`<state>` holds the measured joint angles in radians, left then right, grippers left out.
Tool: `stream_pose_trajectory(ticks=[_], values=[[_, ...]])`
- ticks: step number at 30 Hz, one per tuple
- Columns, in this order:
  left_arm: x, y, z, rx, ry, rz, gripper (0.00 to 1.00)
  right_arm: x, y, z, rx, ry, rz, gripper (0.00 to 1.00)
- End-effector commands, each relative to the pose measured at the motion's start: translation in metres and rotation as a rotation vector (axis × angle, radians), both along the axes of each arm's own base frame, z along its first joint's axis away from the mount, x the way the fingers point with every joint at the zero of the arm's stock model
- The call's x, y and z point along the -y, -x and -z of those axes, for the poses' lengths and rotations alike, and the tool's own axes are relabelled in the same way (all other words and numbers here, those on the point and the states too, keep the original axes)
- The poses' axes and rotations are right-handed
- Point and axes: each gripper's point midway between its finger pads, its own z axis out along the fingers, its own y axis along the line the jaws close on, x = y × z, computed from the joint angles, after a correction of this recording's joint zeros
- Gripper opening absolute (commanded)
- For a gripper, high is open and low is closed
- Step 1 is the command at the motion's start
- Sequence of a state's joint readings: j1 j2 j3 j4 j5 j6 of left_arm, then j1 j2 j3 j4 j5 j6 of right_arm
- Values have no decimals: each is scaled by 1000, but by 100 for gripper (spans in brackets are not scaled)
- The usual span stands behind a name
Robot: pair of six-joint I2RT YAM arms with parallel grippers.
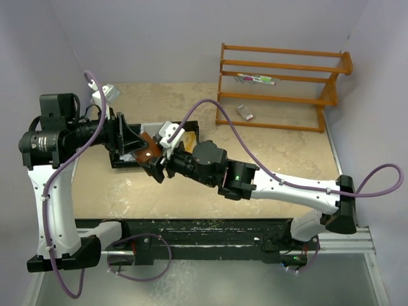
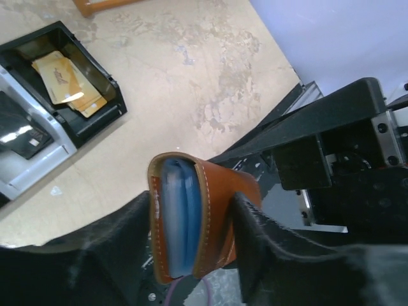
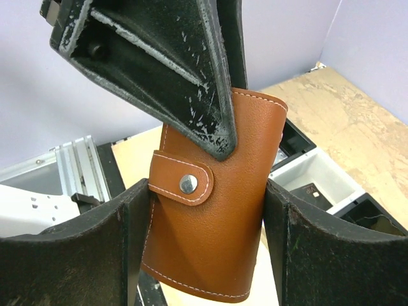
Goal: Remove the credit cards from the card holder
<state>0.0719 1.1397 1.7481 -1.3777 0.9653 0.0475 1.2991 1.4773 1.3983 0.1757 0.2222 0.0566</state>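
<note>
The brown leather card holder (image 1: pixel 145 153) hangs above the tray, held by my right gripper. My left gripper (image 1: pixel 136 148) is closing on its flat faces; in the left wrist view the card holder (image 2: pixel 220 217) stands edge-on between my left gripper's (image 2: pixel 190 203) fingers, with light blue layers (image 2: pixel 178 223) showing inside, cards or lining I cannot tell. In the right wrist view the card holder (image 3: pixel 217 223) has its snap tab (image 3: pixel 185 183) fastened. My right gripper (image 3: pixel 207 191) touches both its side edges, and also shows in the top view (image 1: pixel 157 163). No card shows outside the holder.
A black-and-white three-compartment tray (image 1: pixel 120 163) lies under the grippers; it holds orange-yellow flat pieces (image 2: pixel 64 80) and a black card (image 3: pixel 312 191). A wooden rack (image 1: pixel 280 95) with pens (image 1: pixel 255 80) stands at the back right. The table's metal front rail (image 1: pixel 210 233) runs along the near edge.
</note>
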Motion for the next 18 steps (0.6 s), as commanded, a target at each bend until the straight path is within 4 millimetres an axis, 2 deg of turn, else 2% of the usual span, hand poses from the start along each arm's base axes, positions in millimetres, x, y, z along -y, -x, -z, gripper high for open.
stream_pose_trajectory(ticks=[1,4,7,10,13,15,18], values=[[6,13,-15,54,30,47,41,15,3,-56,65,-152,17,68],[1,8,-10,52,-8,12,14,17,3,-55,60,-157,19,69],[-3,5,-5,41,-34,-3,2,16,5,-56,49,-164,7,73],[-2,6,-6,41,-30,9,0,8,20,-47,-37,-149,-85,84],[2,12,-16,69,-13,36,0,7,30,-44,-143,-166,-224,89],[6,18,-25,96,12,73,0,16,34,-43,-233,-218,-331,91],[13,29,-41,155,42,131,0,41,41,-45,-348,-330,-480,92]])
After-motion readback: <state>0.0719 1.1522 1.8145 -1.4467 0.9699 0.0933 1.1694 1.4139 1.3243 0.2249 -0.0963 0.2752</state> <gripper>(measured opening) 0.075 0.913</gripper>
